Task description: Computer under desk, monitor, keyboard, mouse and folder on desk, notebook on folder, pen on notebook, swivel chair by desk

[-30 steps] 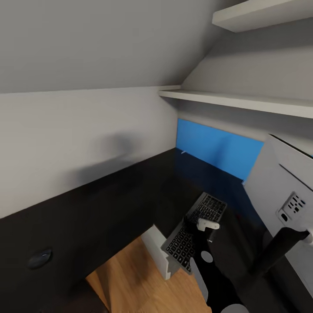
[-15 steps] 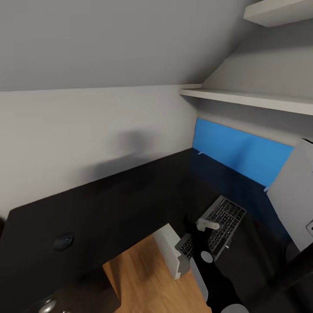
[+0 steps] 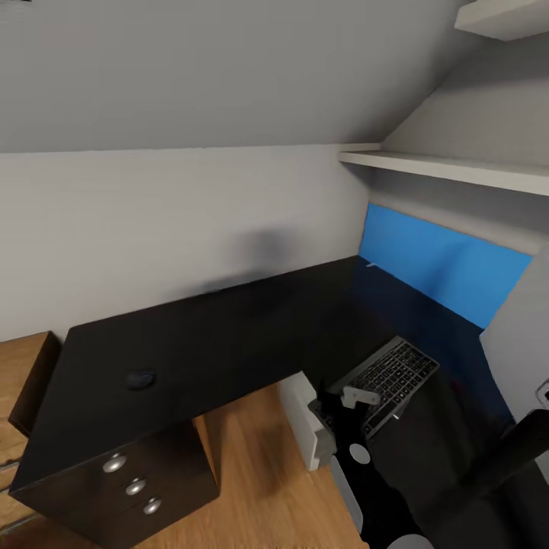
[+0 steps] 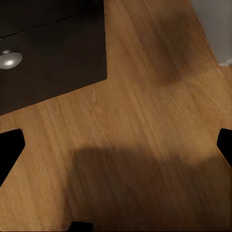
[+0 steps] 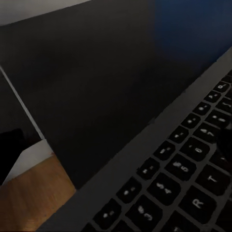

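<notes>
The right gripper [image 3: 345,402] is hanging over the near end of the keyboard [image 3: 389,379] by the inner corner of the desk [image 3: 229,335], its fingers spread wide and clear of the grey frame; the right wrist view is showing the keys running close under the camera with the glossy black surface beyond. The far end of the keyboard is lying on the surface. The mouse [image 3: 140,378] is sitting well apart on the left wing of the surface, above the drawers [image 3: 133,484], and the grey back of the monitor [image 3: 526,335] is showing at the right edge.

To do this step well, the keyboard should be lying flat and level, fully inboard of the desk's edge so no corner is overhanging the floor, with its long side lying near the monitor's stand. The fingers should be staying clear of the frame now that it is bearing on the surface.

The left gripper [image 4: 116,159] is hanging over the wooden floor with its fingers spread wide, holding nothing
</notes>
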Motion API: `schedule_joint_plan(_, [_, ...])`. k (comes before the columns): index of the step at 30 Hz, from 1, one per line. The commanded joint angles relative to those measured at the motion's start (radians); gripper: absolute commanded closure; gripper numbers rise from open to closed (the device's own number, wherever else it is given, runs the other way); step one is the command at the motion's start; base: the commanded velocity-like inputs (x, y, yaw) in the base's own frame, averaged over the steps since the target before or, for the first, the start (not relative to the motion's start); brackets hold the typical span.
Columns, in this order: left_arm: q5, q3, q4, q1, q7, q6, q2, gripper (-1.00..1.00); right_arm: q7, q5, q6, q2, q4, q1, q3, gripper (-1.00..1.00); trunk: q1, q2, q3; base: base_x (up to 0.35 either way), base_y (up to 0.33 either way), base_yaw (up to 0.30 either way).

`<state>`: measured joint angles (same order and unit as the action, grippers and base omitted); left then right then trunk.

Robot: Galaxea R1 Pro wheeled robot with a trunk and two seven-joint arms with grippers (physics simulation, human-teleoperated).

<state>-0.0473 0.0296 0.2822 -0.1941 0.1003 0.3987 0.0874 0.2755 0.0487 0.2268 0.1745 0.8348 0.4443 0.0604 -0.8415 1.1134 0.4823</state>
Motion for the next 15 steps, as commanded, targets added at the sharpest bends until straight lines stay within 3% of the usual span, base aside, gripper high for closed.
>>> schedule_joint_plan(1, [-0.005, 0.004, -0.001, -0.001, 0.004, 0.003, 0.000, -1.00, 0.004, 0.005, 0.004, 0.000, -0.001, 0.001, 0.003, -1.00, 0.000, 0.001, 0.002, -0.217, -0.204, 0.243])
schedule_joint_plan(15, [-0.005, 0.003, -0.001, -0.001, 0.004, 0.004, 0.000, -1.00, 0.004, 0.004, 0.003, 0.000, -0.016, 0.001, 0.038, -1.00, 0.000, 0.001, 0.014, -0.042, -0.039, 0.242])
